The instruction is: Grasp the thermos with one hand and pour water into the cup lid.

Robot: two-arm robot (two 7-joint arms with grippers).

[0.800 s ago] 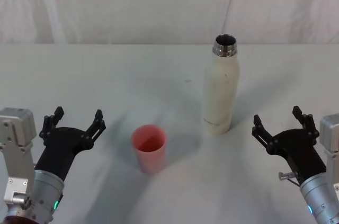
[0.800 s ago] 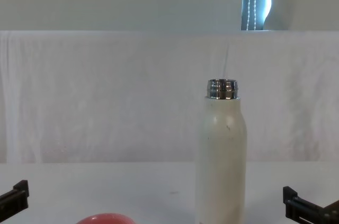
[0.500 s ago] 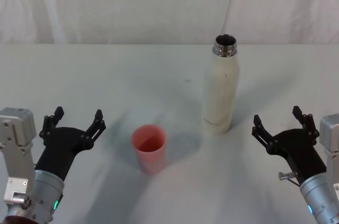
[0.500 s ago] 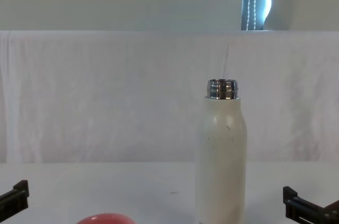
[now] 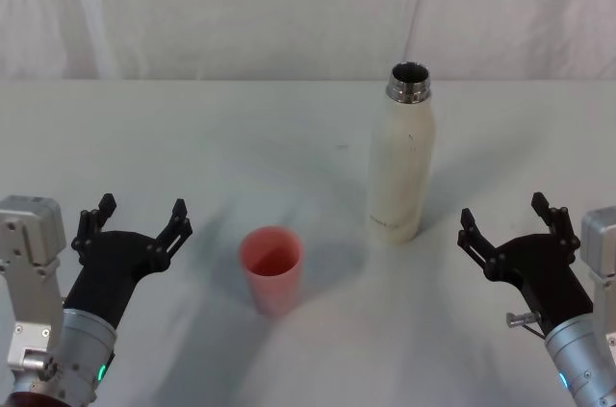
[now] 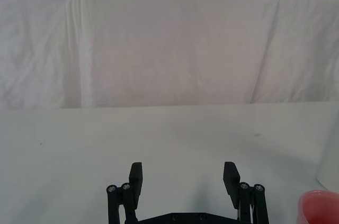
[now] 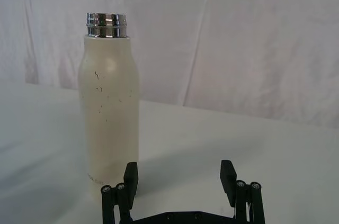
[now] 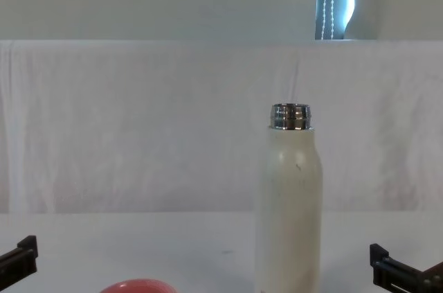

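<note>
- The thermos (image 5: 403, 158) stood upright on the white worktop (image 5: 192, 138), right of centre, its steel neck uncapped and open at the top.
- The cup lid (image 5: 271, 268) stood mouth up on the worktop, nearer the robot than the thermos and to its left, clear of it.
- The right gripper (image 5: 506, 216) was low at the near right, fingers spread and holding nothing. The thermos lay ahead of it and to its left, near but not touched.
- In the right wrist view, the thermos (image 7: 109, 108) stood beyond the gripper (image 7: 179, 173), off toward one finger (image 7: 130, 176) rather than in line with the gap.
- The left gripper (image 5: 137, 217) was low at the near left, fingers spread and empty. The cup lid lay to its right, apart from it.
- In the left wrist view, the cup lid (image 6: 319, 207) showed at the frame's edge, outside the open fingers (image 6: 135, 177).
- A white cloth backdrop (image 5: 241, 3) closed off the far side of the worktop.
</note>
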